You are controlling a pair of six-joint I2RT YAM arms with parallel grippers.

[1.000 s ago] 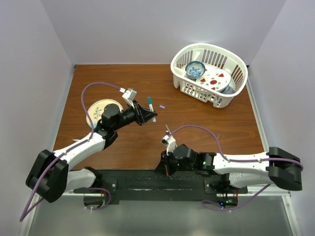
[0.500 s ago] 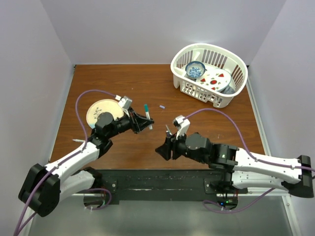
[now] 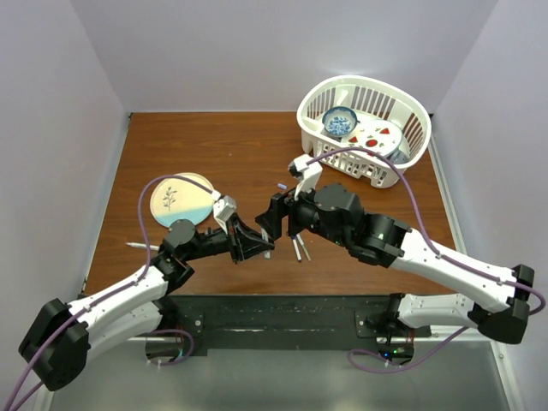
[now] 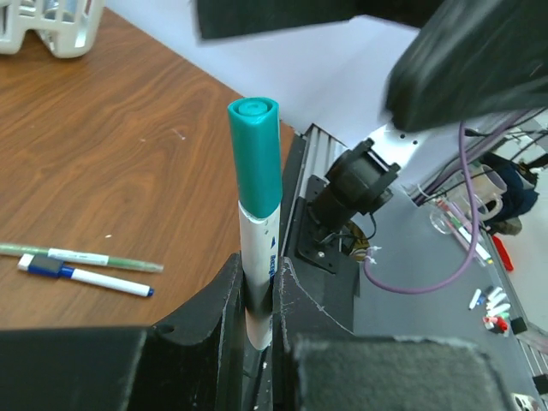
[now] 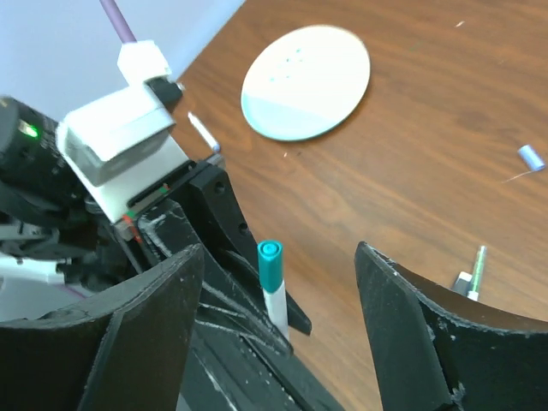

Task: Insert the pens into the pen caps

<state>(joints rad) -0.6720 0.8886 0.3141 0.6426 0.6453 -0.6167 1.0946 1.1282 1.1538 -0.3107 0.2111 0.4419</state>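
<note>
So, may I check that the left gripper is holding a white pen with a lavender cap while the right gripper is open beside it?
Not quite: the cap on the white pen is teal-green, not lavender, as the left wrist view shows. The rest stands: the left gripper is shut on that pen and the right gripper is open beside it.

— How is the teal-capped pen (image 4: 256, 171) (image 5: 272, 282) viewed?
— Closely along the left fingers (image 4: 214, 312), and from above between the right fingers (image 5: 419, 334): shared by both wrist views. The worktop (image 3: 214, 145) is overlooked from high behind.
</note>
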